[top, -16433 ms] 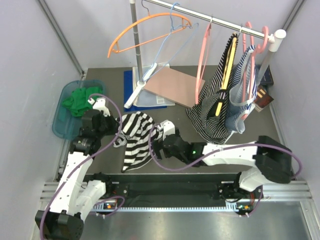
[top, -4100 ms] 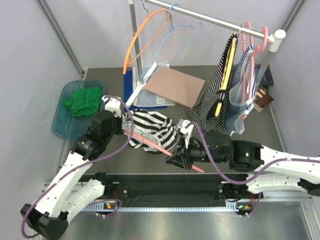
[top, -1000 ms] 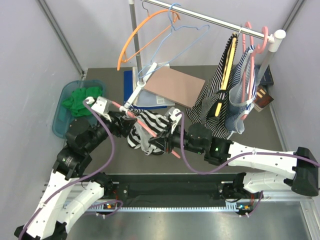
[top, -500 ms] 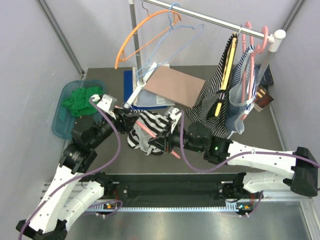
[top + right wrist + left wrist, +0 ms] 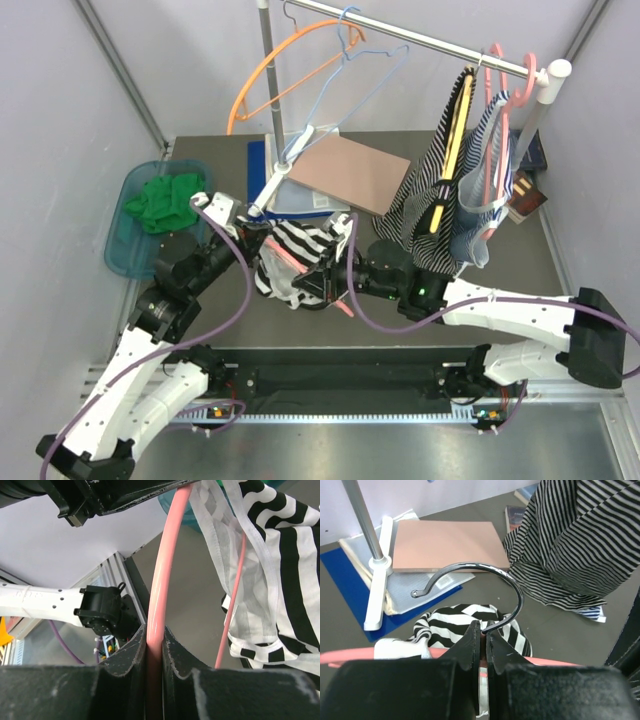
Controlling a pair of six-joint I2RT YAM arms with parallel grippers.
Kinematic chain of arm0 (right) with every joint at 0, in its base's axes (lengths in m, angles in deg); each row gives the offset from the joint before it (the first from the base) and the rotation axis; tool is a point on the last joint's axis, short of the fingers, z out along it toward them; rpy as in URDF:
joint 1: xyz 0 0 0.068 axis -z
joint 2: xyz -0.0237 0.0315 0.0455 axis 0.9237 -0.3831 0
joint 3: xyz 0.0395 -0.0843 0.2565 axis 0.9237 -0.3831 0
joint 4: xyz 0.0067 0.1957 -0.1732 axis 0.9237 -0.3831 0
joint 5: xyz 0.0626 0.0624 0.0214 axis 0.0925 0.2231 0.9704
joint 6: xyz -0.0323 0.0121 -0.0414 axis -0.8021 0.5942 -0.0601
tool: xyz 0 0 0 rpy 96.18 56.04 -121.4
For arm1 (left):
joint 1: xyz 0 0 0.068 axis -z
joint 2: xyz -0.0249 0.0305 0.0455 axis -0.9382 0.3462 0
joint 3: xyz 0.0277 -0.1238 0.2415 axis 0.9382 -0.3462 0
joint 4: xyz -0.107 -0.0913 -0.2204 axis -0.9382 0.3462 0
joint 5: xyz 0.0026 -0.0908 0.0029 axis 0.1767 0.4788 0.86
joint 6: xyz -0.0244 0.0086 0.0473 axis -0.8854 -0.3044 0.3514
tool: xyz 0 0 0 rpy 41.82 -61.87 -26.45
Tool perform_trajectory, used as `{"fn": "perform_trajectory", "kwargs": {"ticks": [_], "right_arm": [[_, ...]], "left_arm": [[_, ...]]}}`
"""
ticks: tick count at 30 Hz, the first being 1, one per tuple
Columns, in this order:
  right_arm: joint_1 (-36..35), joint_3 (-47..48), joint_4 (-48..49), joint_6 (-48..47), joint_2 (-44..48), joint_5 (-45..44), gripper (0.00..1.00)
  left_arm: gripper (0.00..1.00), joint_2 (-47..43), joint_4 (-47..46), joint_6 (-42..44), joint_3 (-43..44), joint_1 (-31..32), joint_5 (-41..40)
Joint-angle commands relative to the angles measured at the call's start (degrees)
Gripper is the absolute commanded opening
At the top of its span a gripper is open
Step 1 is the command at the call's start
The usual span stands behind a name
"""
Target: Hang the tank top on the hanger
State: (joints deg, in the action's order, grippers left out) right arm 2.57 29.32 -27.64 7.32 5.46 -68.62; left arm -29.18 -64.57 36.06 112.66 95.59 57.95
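Note:
The tank top (image 5: 303, 246), with wide black and white stripes, hangs bunched from the salmon-pink hanger (image 5: 284, 256) just above the table's middle. My left gripper (image 5: 256, 237) is shut on the hanger's neck. In the left wrist view its jaws (image 5: 481, 628) pinch the base of the metal hook (image 5: 470, 565), with the tank top (image 5: 451, 623) below. My right gripper (image 5: 327, 284) is shut on the hanger's arm (image 5: 165, 555), the pink bar sitting between its fingers (image 5: 154, 630). The tank top (image 5: 282, 545) drapes to the right of that bar.
A blue tray (image 5: 120, 240) with a green cloth (image 5: 165, 198) sits at left. The rack's pole (image 5: 268, 80) and rail carry an orange hanger (image 5: 290, 60), a light-blue wire hanger (image 5: 352, 78) and a dark striped garment with yellow trim (image 5: 440, 200). A brown board (image 5: 345, 172) lies behind.
My left gripper has moved in to the hanger's neck and closed on it. The right gripper has closed on the hanger's arm and has shifted slightly left.

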Motion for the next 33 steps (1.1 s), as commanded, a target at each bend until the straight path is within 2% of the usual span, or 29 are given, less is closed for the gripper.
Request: {"fn": "perform_trajectory", "kwargs": {"ticks": [1,2,3,6,9,13,18,23,24,33], "right_arm": [[1.6,3.7,3.3,0.4,-0.8,1.9,0.25],[2.1,3.9,2.0,0.2,-0.7,1.9,0.43],[2.8,4.1,1.2,-0.1,-0.5,1.8,0.7],[5.0,4.5,-3.2,-1.2,2.3,1.1,0.89],[7.8,4.0,-9.9,-1.6,7.3,-1.7,0.95],[9.5,1.5,-19.0,-3.0,13.6,-7.1,0.95],[11.6,-7.8,-19.7,2.0,14.4,-7.9,0.93],[11.6,-11.4,-13.0,7.1,10.4,-7.2,0.85],[11.6,-11.2,-12.5,7.3,9.3,-7.2,0.81],[11.6,-6.1,-4.3,9.3,-8.3,-0.4,0.65]], "left_arm": [[0.0,0.0,-4.0,3.6,-0.3,0.1,-2.9],[0.0,-0.2,-4.0,4.4,-0.6,0.1,-4.0],[0.0,-0.4,-4.2,5.9,-1.0,0.1,-6.3],[0.0,-0.9,-4.2,8.0,-2.2,0.1,-9.0],[0.0,-1.2,-3.9,8.5,-3.4,0.1,-12.8],[0.0,-1.0,-4.1,7.9,-4.6,0.1,-19.1],[0.0,-1.0,-3.9,8.4,-5.1,0.1,-20.4],[0.0,-4.2,-3.4,9.4,-6.5,0.1,-16.2],[0.0,-4.9,-3.4,9.6,-6.8,0.1,-15.2],[0.0,-7.0,-3.4,10.0,-7.5,0.1,-15.2]]}}
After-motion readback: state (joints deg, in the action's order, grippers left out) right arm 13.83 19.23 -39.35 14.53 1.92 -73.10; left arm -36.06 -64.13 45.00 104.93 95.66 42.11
